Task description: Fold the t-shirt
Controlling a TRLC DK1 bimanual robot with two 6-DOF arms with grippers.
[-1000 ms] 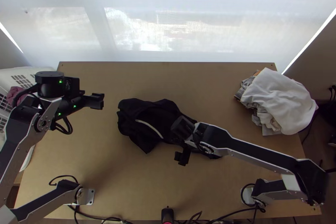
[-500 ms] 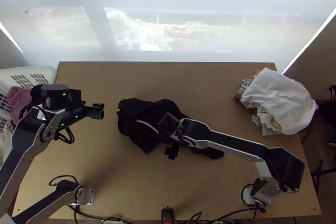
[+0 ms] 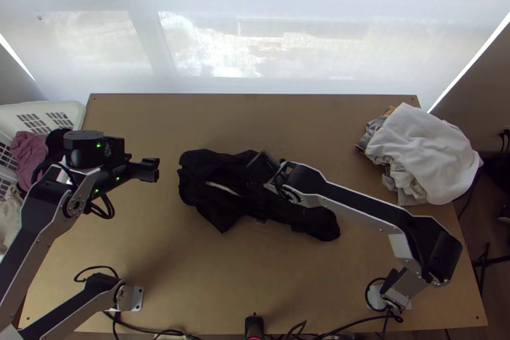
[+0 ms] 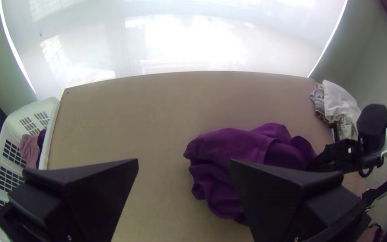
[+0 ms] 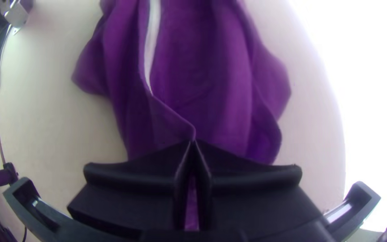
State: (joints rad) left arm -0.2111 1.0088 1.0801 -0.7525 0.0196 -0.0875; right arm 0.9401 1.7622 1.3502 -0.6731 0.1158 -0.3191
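The t-shirt (image 3: 201,196) is lying bunched up on the desk (image 3: 210,289), under the right gripper (image 3: 260,177) and on both sides of it. It is looking black from high up and purple from the wrists. Lots of bumps and folds are being made by the cloth, and it is not being spread flat. A fold of the t-shirt is being pinched by the right gripper (image 5: 193,142), with the tips of its two fingers pressed together. A thin white strip (image 3: 223,189) is showing on the t-shirt, just beside the right gripper, on the side toward the left gripper (image 3: 153,170).

The left gripper is hanging over the desk, a bit apart from the t-shirt. Its two fingers are being held wide apart, and nothing is being gripped by them.

Past the right gripper, well apart from it, a heap is sitting at the desk's side. A big white cloth (image 3: 421,148) is lying on top there, and a patterned cloth (image 3: 373,131) is peeking out from under it.

On the other side, past the left gripper, a white basket (image 3: 73,110) is standing next to the desk. A pink cloth (image 3: 27,152) and a dark cloth (image 3: 56,142) are being held in it. Beyond both grippers, at the far side of the desk, light is being let in through a pale screen (image 3: 255,34).
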